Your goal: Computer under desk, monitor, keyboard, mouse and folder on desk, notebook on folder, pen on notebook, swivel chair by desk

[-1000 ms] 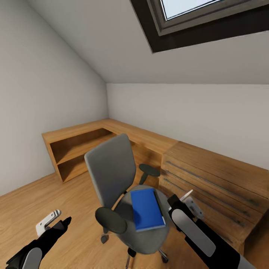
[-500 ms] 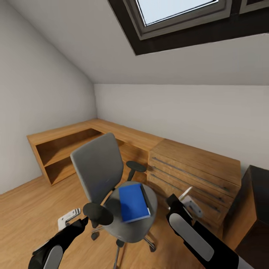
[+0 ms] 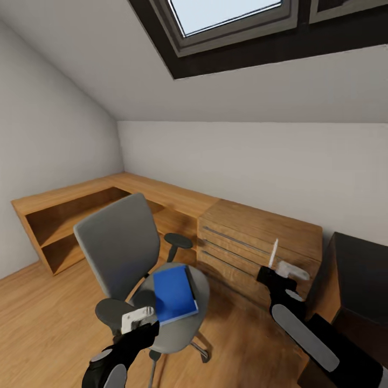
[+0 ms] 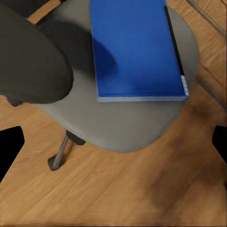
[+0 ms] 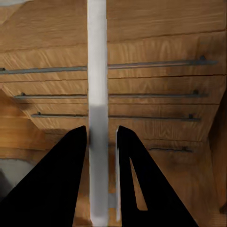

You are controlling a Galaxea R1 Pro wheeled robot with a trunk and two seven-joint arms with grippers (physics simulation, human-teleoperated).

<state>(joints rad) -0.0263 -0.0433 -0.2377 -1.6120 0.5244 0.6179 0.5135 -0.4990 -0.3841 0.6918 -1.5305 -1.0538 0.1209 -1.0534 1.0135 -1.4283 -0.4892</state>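
Chair: grey-seated black-framed swivel chair (image 3: 129, 258), on the wood floor by the wooden dresser (image 3: 258, 237).
Folder: flat bright blue folder (image 3: 173, 294) on my chair seat's front half, long axis front to back.
Left gripper (image 3: 141, 318): nearer, spread wide, empty, at the seat's near edge.
Right gripper (image 3: 280, 268): clamps thin white pen (image 3: 273, 253) upright.

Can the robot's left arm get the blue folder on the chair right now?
Probably yes. The left gripper hangs just above the near edge of the grey swivel chair seat, jaws open, and the thin bright blue folder lies flat and uncovered in front of it. Only the black armrest sits off to one side.
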